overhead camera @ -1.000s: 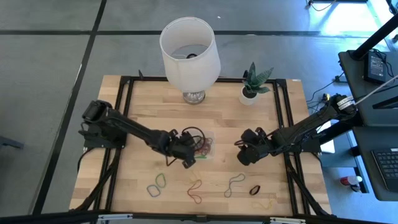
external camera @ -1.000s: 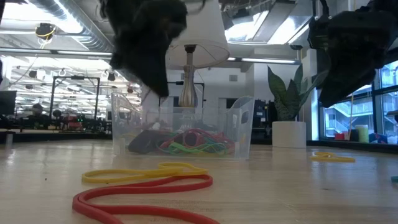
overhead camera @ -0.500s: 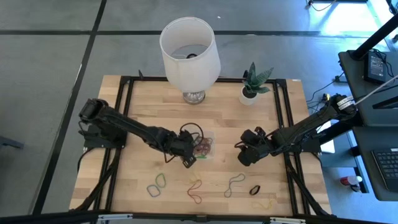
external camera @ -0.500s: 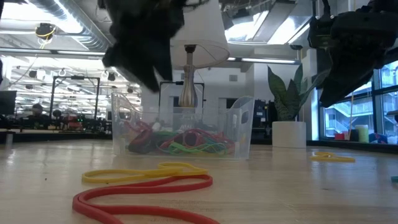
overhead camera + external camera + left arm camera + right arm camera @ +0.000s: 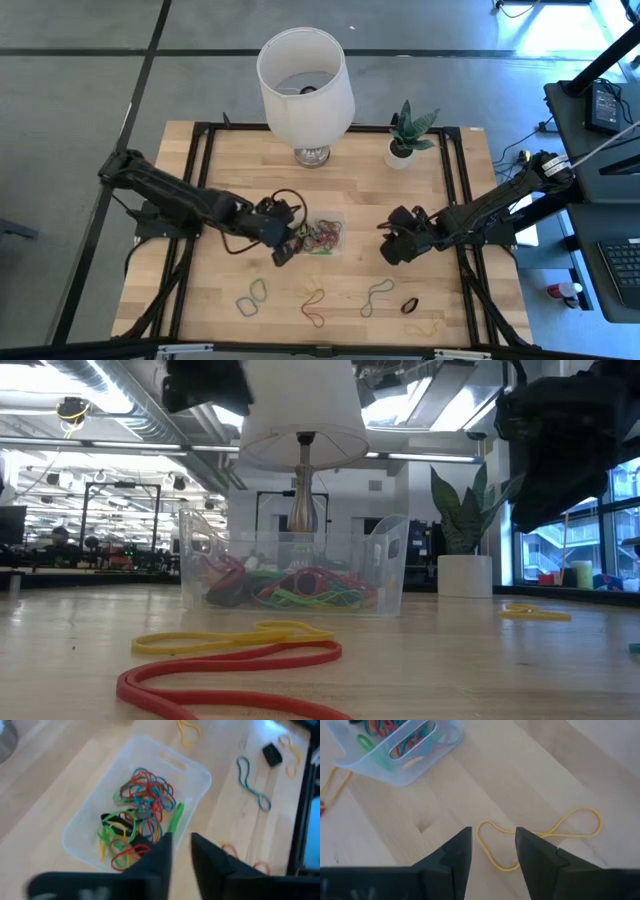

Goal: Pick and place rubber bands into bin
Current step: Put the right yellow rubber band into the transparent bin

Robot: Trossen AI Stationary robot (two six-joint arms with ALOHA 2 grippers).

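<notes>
From above, the bin [image 5: 322, 236] sits mid-table, full of rubber bands [image 5: 320, 238], with more loops lying on the wood in front. The left gripper [image 5: 281, 250] hangs beside it, and its own camera shows a thin gap between empty fingers. The right gripper [image 5: 492, 851] is partly open and empty over a yellow band [image 5: 540, 836]. Bands look light, floppy and stretchy, so pinch one strand.

I see a white lamp [image 5: 304, 85] standing at the table's [image 5: 230, 170] far edge, its metal base [image 5: 302, 508] showing in the low view. Small potted plant [image 5: 407, 135] just beside it, white pot [image 5: 466, 575]. Laptop [image 5: 606, 105] on a side desk, off the table.
</notes>
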